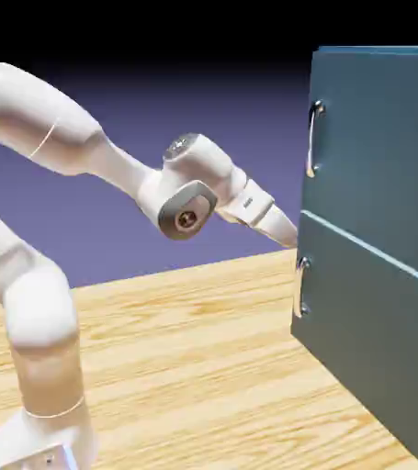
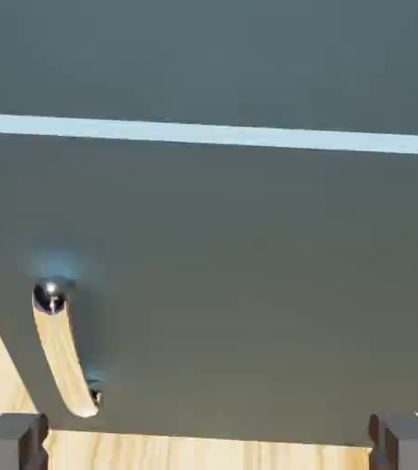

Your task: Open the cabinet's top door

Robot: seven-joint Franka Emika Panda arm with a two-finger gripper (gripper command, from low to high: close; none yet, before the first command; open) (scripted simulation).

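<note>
The dark teal cabinet (image 1: 378, 239) stands at the right of the exterior view. Its top door (image 1: 387, 138) carries a vertical curved silver handle (image 1: 314, 138) near its left edge. My gripper (image 1: 288, 235) points at the cabinet's front just by the pale seam (image 1: 359, 243), well below that handle. In the hand view the seam (image 2: 209, 134) runs across, with the top door (image 2: 209, 55) above it. My gripper (image 2: 208, 445) is open there, with nothing between its fingertips (image 2: 10, 441), and the top door's handle is out of that view.
The shorter lower door (image 1: 368, 340) has its own silver handle (image 1: 300, 286), also seen as the lower handle (image 2: 62, 353) in the hand view, near the left finger. The wooden table (image 1: 203, 367) stretches beneath the arm and cabinet.
</note>
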